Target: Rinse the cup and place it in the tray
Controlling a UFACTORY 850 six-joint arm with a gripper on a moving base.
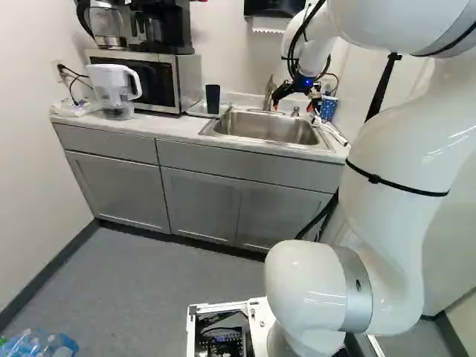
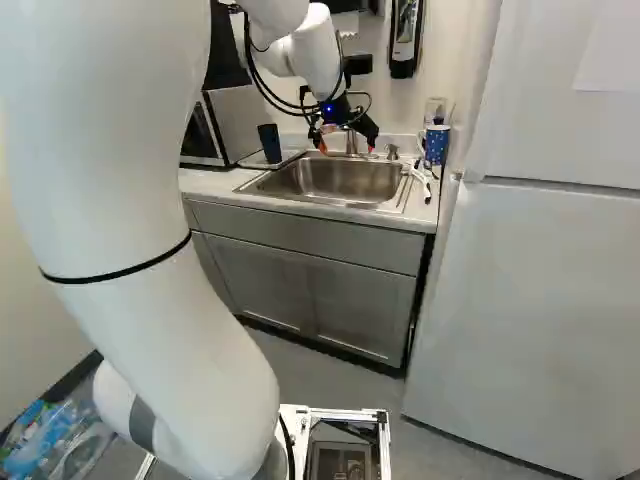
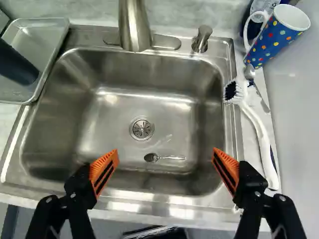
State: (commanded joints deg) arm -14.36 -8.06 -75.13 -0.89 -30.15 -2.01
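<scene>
Cup [image 1: 213, 100], black, standing upright in the metal tray [image 3: 41, 42] beside the sink [image 3: 154, 74]. Gripper [image 2: 346, 149] above the sink, fingers spread wide, nothing between the pads. Spoon [image 3: 151, 158] on the sink floor near the drain [image 3: 141, 128]; dotted mug [image 3: 275, 37] on the bench [image 1: 145, 128].

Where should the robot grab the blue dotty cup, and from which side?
Probably the cup's handle, with the pincer coming from the sink side: the handle sticks out that way, and the wall is close on the other side.
</scene>
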